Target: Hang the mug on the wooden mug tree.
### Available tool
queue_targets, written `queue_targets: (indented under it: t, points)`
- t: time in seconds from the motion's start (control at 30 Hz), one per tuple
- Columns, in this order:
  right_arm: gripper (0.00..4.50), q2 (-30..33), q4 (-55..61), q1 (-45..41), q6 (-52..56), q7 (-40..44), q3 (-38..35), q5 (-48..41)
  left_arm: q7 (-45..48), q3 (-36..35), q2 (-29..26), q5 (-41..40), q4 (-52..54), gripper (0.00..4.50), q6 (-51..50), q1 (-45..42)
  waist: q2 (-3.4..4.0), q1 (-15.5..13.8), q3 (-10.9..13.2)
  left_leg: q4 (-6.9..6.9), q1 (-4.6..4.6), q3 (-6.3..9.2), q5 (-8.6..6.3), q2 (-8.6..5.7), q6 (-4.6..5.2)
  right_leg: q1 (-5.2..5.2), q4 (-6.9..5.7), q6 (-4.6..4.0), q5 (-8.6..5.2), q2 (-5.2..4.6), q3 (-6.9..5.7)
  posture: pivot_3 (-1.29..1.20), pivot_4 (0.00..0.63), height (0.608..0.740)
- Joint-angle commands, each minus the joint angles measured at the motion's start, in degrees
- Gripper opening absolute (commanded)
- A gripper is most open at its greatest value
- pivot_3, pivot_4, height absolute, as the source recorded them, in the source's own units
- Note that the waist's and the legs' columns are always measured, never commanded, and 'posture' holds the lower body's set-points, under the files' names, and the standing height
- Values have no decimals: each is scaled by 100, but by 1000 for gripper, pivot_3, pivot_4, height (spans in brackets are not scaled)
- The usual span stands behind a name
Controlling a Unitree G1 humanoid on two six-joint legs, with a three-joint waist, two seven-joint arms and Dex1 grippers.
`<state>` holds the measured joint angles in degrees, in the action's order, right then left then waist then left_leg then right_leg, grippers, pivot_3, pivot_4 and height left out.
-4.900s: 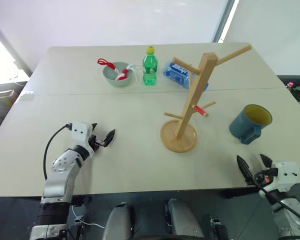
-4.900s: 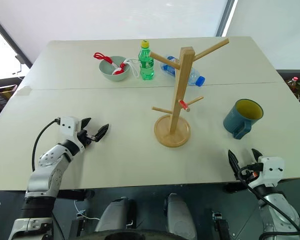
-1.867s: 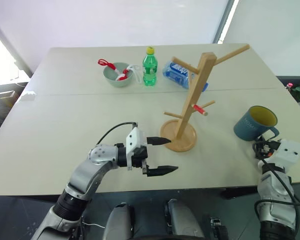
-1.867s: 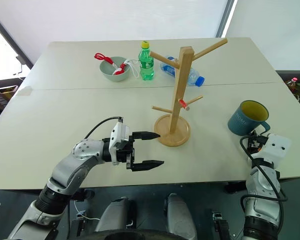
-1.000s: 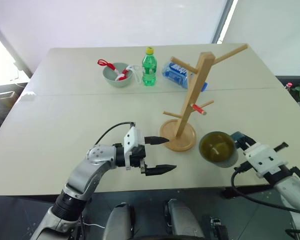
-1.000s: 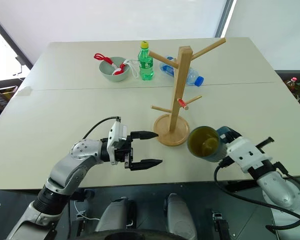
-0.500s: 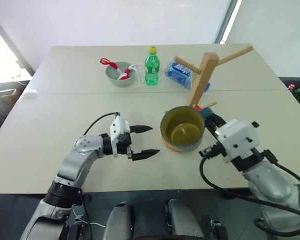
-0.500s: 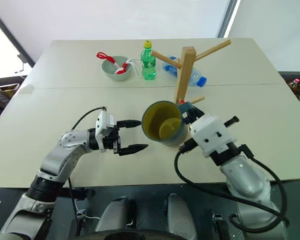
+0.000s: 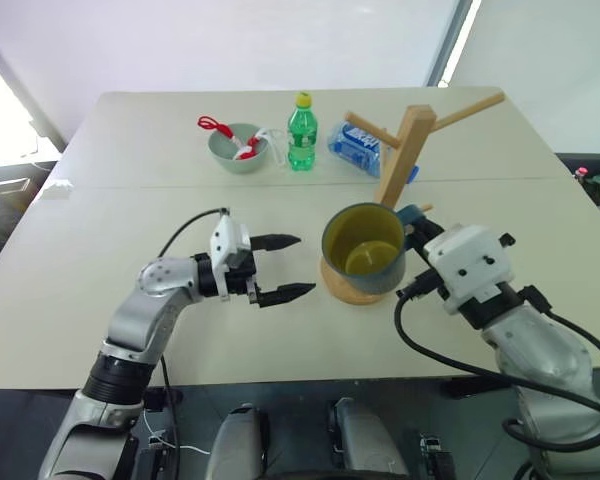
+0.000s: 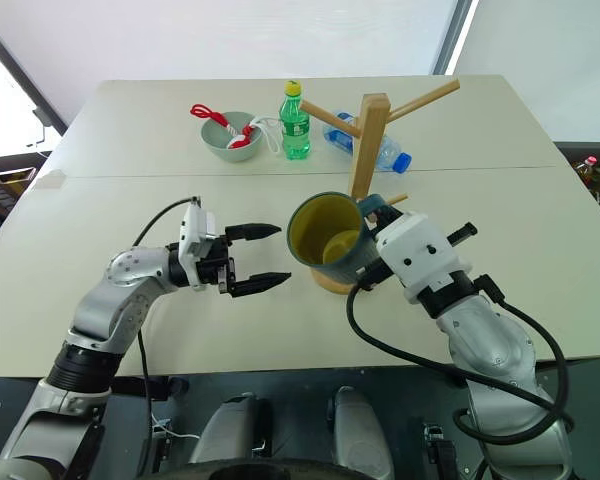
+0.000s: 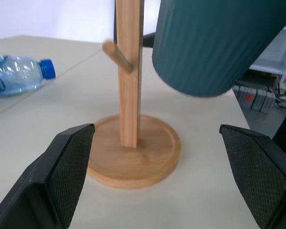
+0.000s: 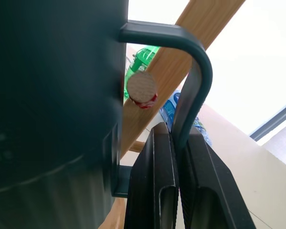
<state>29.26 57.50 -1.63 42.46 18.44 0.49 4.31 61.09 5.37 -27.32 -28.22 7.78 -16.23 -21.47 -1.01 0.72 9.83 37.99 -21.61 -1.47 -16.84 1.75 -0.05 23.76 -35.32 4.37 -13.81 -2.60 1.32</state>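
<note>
The dark teal mug (image 9: 365, 250) hangs in the air, tipped so its yellow-green inside faces me, just in front of the wooden mug tree (image 9: 405, 150). My right gripper (image 12: 178, 131) is shut on the mug's loop handle (image 12: 195, 81). In the right wrist view the red-tipped peg (image 12: 141, 89) shows end-on through the handle loop. My left gripper (image 9: 305, 264) is open and level, pointing at the tree's round base (image 11: 133, 157) from the left with nothing between its fingers (image 11: 62, 176). The mug hides the lower post.
At the back of the table stand a grey-green bowl (image 9: 235, 148) with a red-handled tool, a green bottle (image 9: 300, 130) and a lying water bottle (image 9: 360, 148). Bare tabletop (image 9: 130, 210) lies left of the tree. The table's front edge runs under both arms.
My right gripper has carried the mug up and to the left, from low beside the base to in front of the post. The left gripper has risen and drawn slightly left, staying open.
</note>
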Motion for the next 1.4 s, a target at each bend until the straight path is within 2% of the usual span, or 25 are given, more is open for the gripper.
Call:
queue_targets:
  t: [0.03,0.2,0.43,0.53,0.73,0.9,1.03,1.13,1.23,1.4]
  points:
    - [45,-5,250,-156,133,18,40,-20,72,-364,-210,-457,399,4500,-332,-226,0,1,0,0,0,0,0,0,0,0,0,0,0,0,0,0,150,740]
    - [45,-37,250,-238,329,-20,178,-7,164,-559,-528,-982,752,4500,-924,-407,-2,5,1,-1,-1,0,0,0,0,2,1,0,0,1,0,0,150,740]
    - [45,-72,176,-456,569,-34,266,-23,21,-571,-503,-1108,903,4500,-1079,-565,-2,4,1,-1,0,0,0,-2,0,1,0,1,0,0,0,0,150,740]
    - [1022,-70,159,-481,596,-33,272,-11,2,-574,-494,-1117,932,4500,-1083,-557,-2,4,1,-1,-1,0,0,-2,0,2,0,0,0,2,0,0,150,740]
    - [4058,-8,176,-505,584,-47,253,46,-21,-560,-479,-1092,921,4500,-1048,-558,-2,10,1,-1,0,0,0,-1,0,2,0,0,0,2,0,0,150,740]
    - [4058,167,250,-212,229,368,-549,-292,-57,-539,-386,-998,761,4500,-954,-540,-3,-7,2,-1,-1,-1,0,-2,0,2,1,1,0,2,0,0,150,740]
    - [4058,20,223,244,-201,1048,-1810,-1214,-150,-587,-239,-930,510,4500,-846,-484,-5,-11,3,-1,-4,1,0,-4,0,-2,6,3,-1,1,0,0,150,740]
    - [4058,-75,143,527,-390,1326,-2358,-1769,-184,-573,-182,-847,390,4500,-735,-438,-6,4,3,-1,-2,0,0,-4,0,-4,7,4,0,2,0,0,150,740]
    - [4058,-194,106,703,-570,1410,-2730,-2225,-304,-678,-84,-840,262,4500,-675,-423,-7,4,4,-2,3,0,0,0,0,-4,3,3,0,6,1,0,150,740]
    - [4058,-681,-63,996,-530,1256,-3664,-3581,-742,-984,69,-690,-191,4500,-443,-231,-7,-3,4,-2,11,1,0,1,0,-10,-2,3,0,6,1,0,150,740]
